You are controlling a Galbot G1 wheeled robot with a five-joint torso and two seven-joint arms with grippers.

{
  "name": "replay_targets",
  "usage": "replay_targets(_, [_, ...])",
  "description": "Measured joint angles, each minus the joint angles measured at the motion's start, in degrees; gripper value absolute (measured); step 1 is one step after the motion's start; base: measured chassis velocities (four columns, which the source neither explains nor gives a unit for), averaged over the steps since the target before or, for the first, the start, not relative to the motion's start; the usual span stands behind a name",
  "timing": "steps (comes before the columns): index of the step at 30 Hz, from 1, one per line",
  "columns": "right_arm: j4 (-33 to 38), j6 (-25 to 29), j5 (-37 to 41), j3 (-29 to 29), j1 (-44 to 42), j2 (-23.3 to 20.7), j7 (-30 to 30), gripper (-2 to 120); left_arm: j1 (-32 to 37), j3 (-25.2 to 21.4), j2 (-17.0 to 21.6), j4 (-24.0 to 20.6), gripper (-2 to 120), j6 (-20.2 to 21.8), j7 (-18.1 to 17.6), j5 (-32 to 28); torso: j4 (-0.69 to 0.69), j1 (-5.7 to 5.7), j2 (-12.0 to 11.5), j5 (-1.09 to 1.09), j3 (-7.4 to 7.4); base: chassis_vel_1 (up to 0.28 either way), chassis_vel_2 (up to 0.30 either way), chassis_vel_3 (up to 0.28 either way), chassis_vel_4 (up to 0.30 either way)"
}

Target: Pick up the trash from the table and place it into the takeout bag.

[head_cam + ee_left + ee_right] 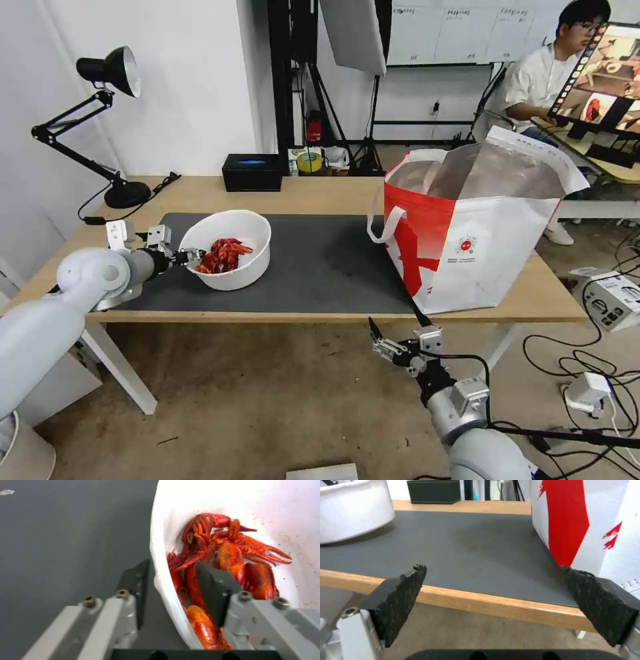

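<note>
A white round bowl (pixel 230 267) of red crayfish shells (pixel 222 255), the trash, stands on the dark grey mat (pixel 320 263) at the left of the table (pixel 320 193). My left gripper (pixel 189 255) is open and straddles the bowl's near-left rim (pixel 160 580): one finger (pixel 135 585) is outside the wall, the other (pixel 213 592) is inside among the shells (pixel 233 552). The red-and-white takeout bag (pixel 480 233) stands open at the table's right end. My right gripper (pixel 399 337) hangs open and empty just in front of the table's front edge (pixel 470 600), next to the bag (pixel 573 517).
A black desk lamp (pixel 110 120) stands at the table's back left corner and a black box (pixel 252 172) at the back middle. Cables and white devices (pixel 613 297) lie on the floor to the right. A seated person is behind the bag.
</note>
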Motion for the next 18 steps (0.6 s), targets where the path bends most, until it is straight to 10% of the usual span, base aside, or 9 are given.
replay_targets(8, [0.0, 0.0, 0.0, 0.0, 0.0, 0.0, 0.0, 100, 0.7, -0.5, 0.1, -1.4, 3, -0.2, -0.3, -0.2, 0.0, 0.0, 0.0, -0.02, 0.0, 0.0, 0.0, 0.0, 0.0])
replay_targets(18, [0.0, 0.0, 0.0, 0.0, 0.0, 0.0, 0.0, 100, 1.8, -3.2, 0.8, -5.6, 0, -1.0, -1.5, -1.4, 0.0, 0.0, 0.0, -0.01, 0.0, 0.0, 0.0, 0.0, 0.0])
